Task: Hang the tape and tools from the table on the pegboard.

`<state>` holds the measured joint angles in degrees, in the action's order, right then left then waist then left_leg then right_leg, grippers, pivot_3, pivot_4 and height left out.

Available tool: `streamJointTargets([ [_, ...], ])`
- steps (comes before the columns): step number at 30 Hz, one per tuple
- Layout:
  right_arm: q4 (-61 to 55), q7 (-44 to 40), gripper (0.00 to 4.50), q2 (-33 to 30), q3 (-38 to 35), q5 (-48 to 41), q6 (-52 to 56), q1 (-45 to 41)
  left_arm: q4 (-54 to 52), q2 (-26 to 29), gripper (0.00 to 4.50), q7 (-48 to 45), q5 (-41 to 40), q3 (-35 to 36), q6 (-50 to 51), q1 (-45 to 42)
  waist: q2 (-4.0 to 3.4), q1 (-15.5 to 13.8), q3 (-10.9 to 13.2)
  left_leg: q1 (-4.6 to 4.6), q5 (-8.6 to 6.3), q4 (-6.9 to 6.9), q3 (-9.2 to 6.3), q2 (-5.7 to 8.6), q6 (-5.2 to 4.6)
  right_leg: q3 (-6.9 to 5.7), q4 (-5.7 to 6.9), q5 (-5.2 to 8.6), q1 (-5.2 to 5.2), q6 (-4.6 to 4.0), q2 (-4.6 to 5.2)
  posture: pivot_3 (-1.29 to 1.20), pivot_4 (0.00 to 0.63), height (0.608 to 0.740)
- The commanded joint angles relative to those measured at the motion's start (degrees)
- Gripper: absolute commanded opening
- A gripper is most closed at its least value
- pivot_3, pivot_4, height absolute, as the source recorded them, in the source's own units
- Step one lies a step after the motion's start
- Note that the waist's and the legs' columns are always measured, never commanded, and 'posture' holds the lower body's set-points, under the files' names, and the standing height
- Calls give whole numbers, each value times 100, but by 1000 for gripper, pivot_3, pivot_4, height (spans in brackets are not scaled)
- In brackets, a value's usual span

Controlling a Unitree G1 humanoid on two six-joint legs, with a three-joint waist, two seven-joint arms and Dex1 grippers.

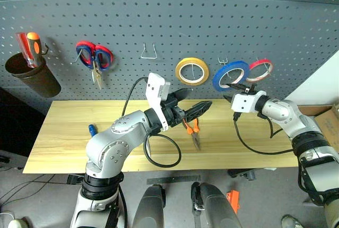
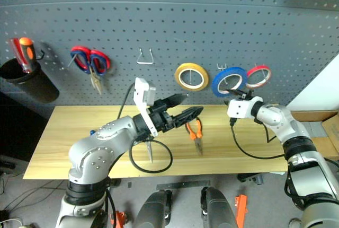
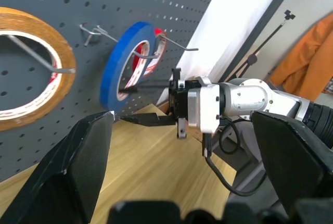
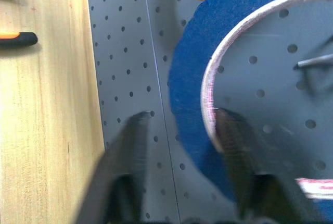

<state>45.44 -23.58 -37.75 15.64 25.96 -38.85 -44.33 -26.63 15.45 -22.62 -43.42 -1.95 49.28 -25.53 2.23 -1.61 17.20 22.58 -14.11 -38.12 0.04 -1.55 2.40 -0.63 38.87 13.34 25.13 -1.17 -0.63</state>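
On the far left of the pegboard (image 1: 175, 21) I see a brown cup (image 1: 30, 75) holding red and orange screwdrivers (image 1: 28, 47), then the red-and-blue-handled scissors (image 1: 94, 58) on a hook, then an empty wire hook (image 1: 149, 53). On the table (image 1: 58, 132) below, a blue-handled screwdriver (image 1: 91, 130) lies near the left end, partly hidden by my left arm.

My left gripper (image 1: 189, 104) hovers over the middle of the table with its fingers spread wide and nothing between them. Just below it the pliers (image 1: 193, 129) lie flat on the wood, orange-and-black handles toward the board. I cannot make out the black-handled scissors.

Further right hang the yellow tape roll (image 1: 192, 71), the blue tape (image 1: 230, 75) and the red tape roll (image 1: 260, 69), each on its own hook. The blue tape is on the board, its ring over a metal hook (image 3: 143, 54).

My right gripper (image 1: 237, 87) is at the lower edge of the blue tape. From the right wrist view its fingers (image 4: 237, 146) are apart, straddling the ring's band, one inside the hole and one outside; I cannot tell whether they press on it.
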Motion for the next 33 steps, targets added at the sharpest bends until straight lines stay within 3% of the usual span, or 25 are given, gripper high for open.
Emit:
streamJointTargets([
  [1,-162,47,3426,-124,-136,-130,29,174,-217,-29,4500,4,-29,-20,-87,-32,0,3,0,0,0,0,-1,0,0,0,-1,0,0,0,0,117,238,740],
  [4,-533,59,4454,-162,-263,-250,212,548,-199,-47,4500,0,-25,-41,-96,-48,0,1,0,1,0,2,-1,-1,0,-1,-1,0,1,0,0,110,235,740],
  [7,-1229,-88,4454,-259,-449,-462,516,1143,-167,-53,4500,-23,-12,-60,-115,-55,0,-9,-1,1,0,1,-3,-1,0,-2,-1,0,0,0,1,110,235,740],
  [14,-4182,-425,4454,-510,-1238,-1141,1726,3133,-200,-44,4500,-61,-31,-95,-111,41,-2,-70,-2,2,0,0,-8,0,0,-5,-1,2,-3,3,2,86,236,740],
  [20,-5647,-567,4454,-347,-1584,-1336,2940,4193,-187,-16,4500,-93,101,-238,-158,193,-2,15,-3,8,-1,0,-11,-4,-2,3,4,1,-3,5,0,74,237,740],
  [29,-6559,-647,4454,689,-1349,-1650,6027,4560,-211,278,4500,-3,880,-580,-507,1052,-4,37,-5,8,-3,8,-10,-12,-6,-1,9,1,5,5,-9,49,255,740],
  [33,-6783,-244,4454,1892,-1237,-2057,8247,4142,-551,643,4500,161,1166,-297,-583,2068,-3,121,-5,7,-8,20,-10,-23,-12,5,5,2,15,4,-14,51,275,740],
])
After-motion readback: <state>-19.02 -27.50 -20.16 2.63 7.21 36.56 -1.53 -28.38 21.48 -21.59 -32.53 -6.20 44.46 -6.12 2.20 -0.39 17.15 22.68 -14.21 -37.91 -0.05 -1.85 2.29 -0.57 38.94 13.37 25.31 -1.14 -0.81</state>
